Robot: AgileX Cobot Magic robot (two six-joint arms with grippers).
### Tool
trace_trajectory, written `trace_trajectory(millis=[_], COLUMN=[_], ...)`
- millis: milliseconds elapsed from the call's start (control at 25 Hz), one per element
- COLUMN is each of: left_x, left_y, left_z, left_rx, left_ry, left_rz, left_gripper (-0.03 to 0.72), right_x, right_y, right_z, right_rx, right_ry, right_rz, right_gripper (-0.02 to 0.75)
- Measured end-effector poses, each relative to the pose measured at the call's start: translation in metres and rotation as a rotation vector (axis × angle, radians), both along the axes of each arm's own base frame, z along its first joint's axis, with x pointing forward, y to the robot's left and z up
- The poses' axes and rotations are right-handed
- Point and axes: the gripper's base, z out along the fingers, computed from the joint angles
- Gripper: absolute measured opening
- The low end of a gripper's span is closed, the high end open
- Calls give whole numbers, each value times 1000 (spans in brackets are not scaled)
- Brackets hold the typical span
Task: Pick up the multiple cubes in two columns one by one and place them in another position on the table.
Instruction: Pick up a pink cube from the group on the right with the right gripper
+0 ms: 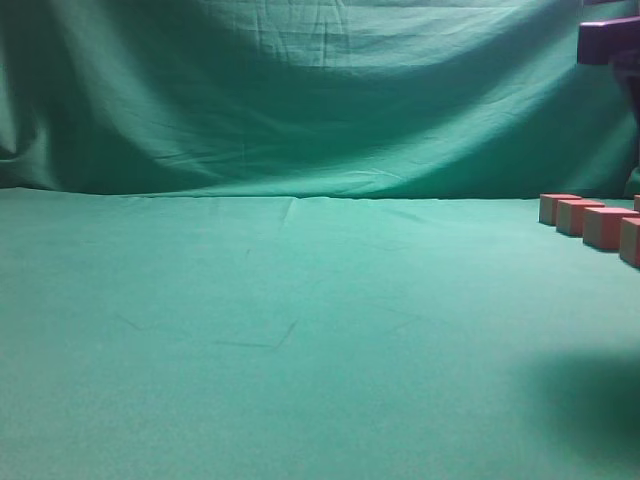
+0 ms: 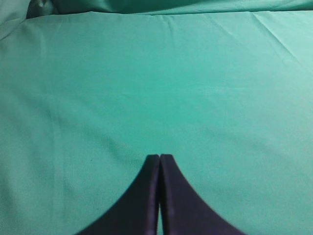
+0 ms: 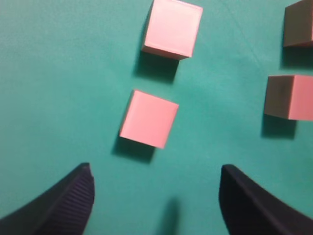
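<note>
Right wrist view gives us four pink cubes (image 3: pixel 149 119) in two columns on the green counter (image 3: pixel 58 73), with the right pincer (image 3: pixel 154 196) spread wide above them, holding nothing. From the exterior view we only catch that cluster at the counter's far right edge. Left wrist view just shows the left pincer (image 2: pixel 159 159) pressed closed over bare cloth.

My left gripper (image 2: pixel 159 157) hangs over wrinkled green cloth covering the table (image 2: pixel 156 88), its dark fingers (image 2: pixel 146 196) pressed together. Something greyish, too blurred to identify, sits in the far-left corner.
</note>
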Motion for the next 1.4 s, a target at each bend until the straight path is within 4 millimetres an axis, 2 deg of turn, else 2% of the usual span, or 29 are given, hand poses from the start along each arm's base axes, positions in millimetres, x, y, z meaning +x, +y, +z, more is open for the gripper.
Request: trace_trajectory(millis=[40,80,440,960,1200,1280,1360,1400], left_x=[0,0,0,0,0,0,0,0], left_y=[0,0,0,0,0,0,0,0], left_z=[0,0,0,0,0,0,0,0], left_rx=[0,0,0,0,0,0,0,0], left_ry=[0,0,0,0,0,0,0,0], left_rz=[0,0,0,0,0,0,0,0], left_gripper=[0,0,0,0,0,0,0,0], right_x=[1,2,20,33,34,35,35,35], right_y=[1,1,-15,-6,-6,-5,-5,-5], right_z=[-2,-4,-18,-43,-49,-50,-51,-51], right_rx=[3,8,82,133,129,130,129,129], right_ry=[0,-4,-14,-7,4,4,6,6], right_rz=[-6,-13,-157,-164,-164,-163,-163,-163], right_gripper=[474,515,500,500,500,368,272,256])
